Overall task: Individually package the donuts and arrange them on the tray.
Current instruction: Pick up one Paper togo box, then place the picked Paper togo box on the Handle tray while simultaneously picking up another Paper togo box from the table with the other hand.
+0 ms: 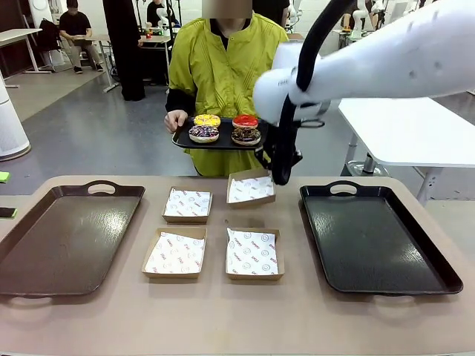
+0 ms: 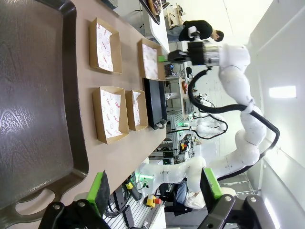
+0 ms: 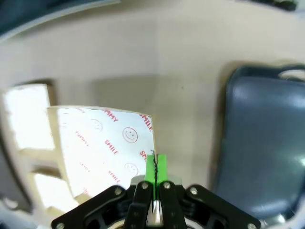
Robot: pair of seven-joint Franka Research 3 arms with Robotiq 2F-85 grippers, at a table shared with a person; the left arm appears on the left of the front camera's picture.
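Four donuts lie on a small black tray [image 1: 182, 141] that a person holds at the table's far side: yellow-iced [image 1: 207, 119], red-iced [image 1: 246, 121], purple-white sprinkled [image 1: 203, 133] and dark chocolate [image 1: 246, 136]. My right gripper [image 1: 281, 175] is shut on the right edge of the back right cardboard box [image 1: 249, 188], which hangs from it clear of the table. In the right wrist view the green pads [image 3: 155, 168] press together on the corner of this box [image 3: 102, 143]. My left gripper [image 2: 153, 188] is open beside the left tray [image 2: 38, 95], holding nothing.
Three more paper-lined boxes lie flat on the table: back left [image 1: 187, 205], front left [image 1: 175, 253], front right [image 1: 254, 253]. A large dark tray [image 1: 67, 237] lies at the left and another [image 1: 375, 237] at the right. The person stands close behind the far edge.
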